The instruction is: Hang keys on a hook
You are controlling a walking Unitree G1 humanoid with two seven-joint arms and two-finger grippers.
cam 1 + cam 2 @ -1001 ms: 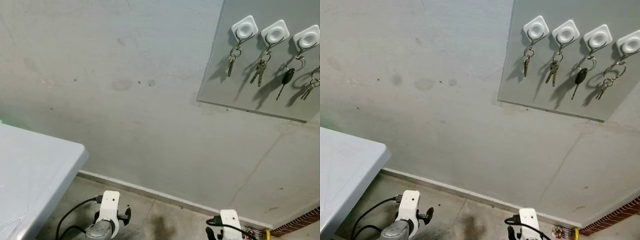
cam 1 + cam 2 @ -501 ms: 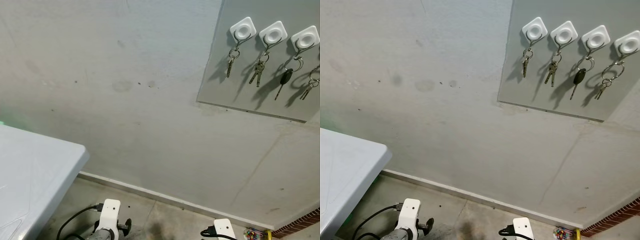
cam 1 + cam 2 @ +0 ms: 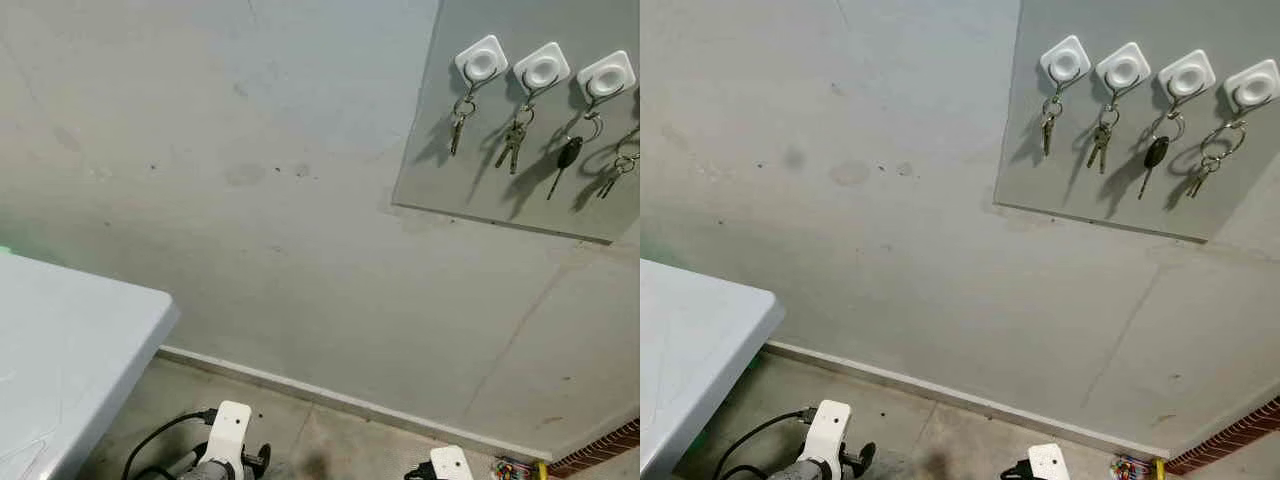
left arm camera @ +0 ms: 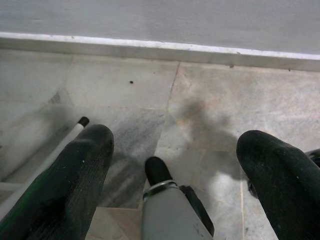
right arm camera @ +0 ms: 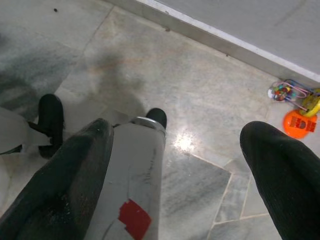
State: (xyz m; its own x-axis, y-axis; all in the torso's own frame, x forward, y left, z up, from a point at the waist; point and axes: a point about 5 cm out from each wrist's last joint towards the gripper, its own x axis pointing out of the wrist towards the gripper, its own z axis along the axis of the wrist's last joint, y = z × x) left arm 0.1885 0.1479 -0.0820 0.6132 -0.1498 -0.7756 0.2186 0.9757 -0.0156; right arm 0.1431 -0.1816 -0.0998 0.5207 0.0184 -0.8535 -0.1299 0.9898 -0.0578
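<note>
A grey board point(image 3: 1110, 190) on the wall at the upper right carries several white square hooks point(image 3: 1064, 64). A bunch of keys point(image 3: 1047, 120) hangs from each; one holds a black-headed key point(image 3: 1155, 153). Both arms hang low near the floor, with the left wrist point(image 3: 230, 428) and right wrist point(image 3: 448, 464) at the picture's bottom edge. My left gripper point(image 4: 177, 142) is open over the marble floor with nothing held. My right gripper point(image 5: 180, 135) is open too, holding nothing.
A white table point(image 3: 70, 340) juts in at the left. A pale baseboard point(image 3: 330, 395) runs along the foot of the concrete wall. Colourful toys point(image 5: 295, 102) lie on the floor at the right, near a brick edge point(image 3: 612, 443).
The view has shifted slightly, so the board sits a little further left. Both wrists have sunk lower in the picture. The keys on the hooks have not moved.
</note>
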